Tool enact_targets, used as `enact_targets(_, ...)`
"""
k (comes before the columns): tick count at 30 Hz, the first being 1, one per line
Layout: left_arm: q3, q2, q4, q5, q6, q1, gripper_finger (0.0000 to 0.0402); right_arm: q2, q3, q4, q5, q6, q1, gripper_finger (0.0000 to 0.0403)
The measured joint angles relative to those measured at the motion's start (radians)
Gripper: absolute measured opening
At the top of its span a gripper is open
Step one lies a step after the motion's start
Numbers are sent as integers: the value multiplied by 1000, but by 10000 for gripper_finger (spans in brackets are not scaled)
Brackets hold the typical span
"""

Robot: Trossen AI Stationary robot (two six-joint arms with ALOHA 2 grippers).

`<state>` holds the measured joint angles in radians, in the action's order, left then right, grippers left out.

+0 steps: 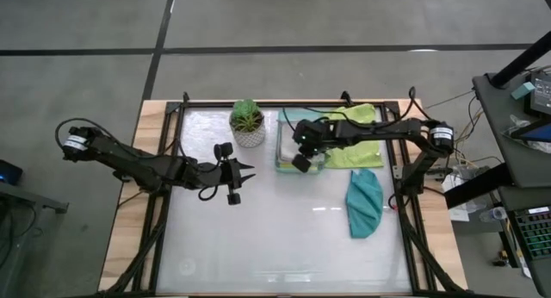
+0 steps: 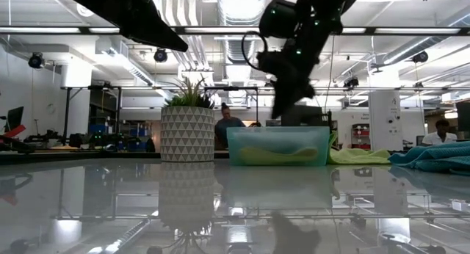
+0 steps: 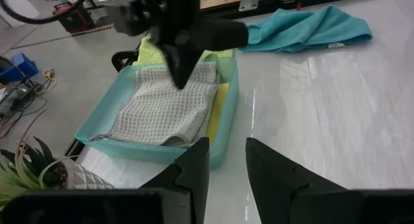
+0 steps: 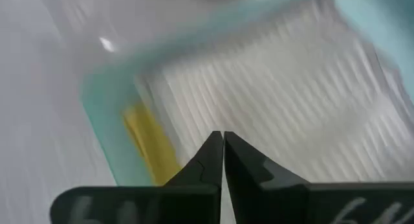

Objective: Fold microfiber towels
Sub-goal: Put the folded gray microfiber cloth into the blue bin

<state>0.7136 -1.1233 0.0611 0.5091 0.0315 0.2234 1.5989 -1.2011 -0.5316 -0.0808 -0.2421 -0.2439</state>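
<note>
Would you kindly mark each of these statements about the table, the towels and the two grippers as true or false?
1. A pale grey towel lies folded in the mint-green tray. True.
2. The teal towel is inside the tray. False: it lies on the table, apart from the tray.
3. The right gripper is shut above the tray. True.
4. The left gripper holds a yellow towel. False: it holds nothing and hovers over bare table; a yellow towel shows in the tray, beside the grey one.
5. The potted plant stands beside the tray. True.
</note>
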Motion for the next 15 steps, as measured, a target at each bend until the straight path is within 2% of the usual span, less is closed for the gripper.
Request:
enact_targets(4,0,0,-1,0,0,0,86,47,51,264,10,18,2,8)
enact_targets(8,0,0,-3,0,-1,0,86,126,86,434,12,15,4,8)
enact_targets(15,0,0,-8,0,-1,0,86,171,65,425,82,-21,4,8)
